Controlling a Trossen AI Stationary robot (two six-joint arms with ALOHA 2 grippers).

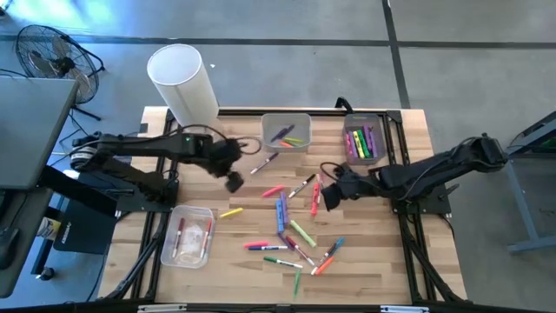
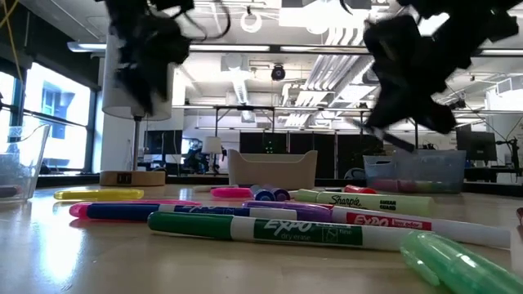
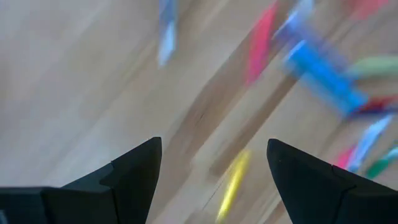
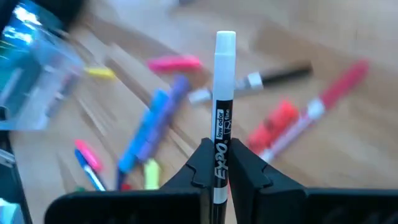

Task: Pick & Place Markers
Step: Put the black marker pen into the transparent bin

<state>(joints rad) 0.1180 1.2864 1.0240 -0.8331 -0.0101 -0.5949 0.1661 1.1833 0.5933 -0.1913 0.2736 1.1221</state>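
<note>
Several markers in many colours lie flat and scattered on the wooden table. My right gripper hangs above them right of centre, shut on a black Expo marker with a white end. Left of the heap, my left gripper hangs above the table, open and holding nothing. In the left wrist view a yellow marker lies on the wood below the gap between its fingers. The same yellow marker lies apart from the rest, toward the near left. My right gripper pinches the black marker's barrel between its two fingers. The marker runs crosswise to the fingers, its white end sticking out to one side. The fingers slant down from the table's right side. The marker is lifted clear of the table.
Three clear bins stand on the table, each holding markers: one at the far middle, one at the far right and one at the near left. A white cylinder stands at the far left corner.
</note>
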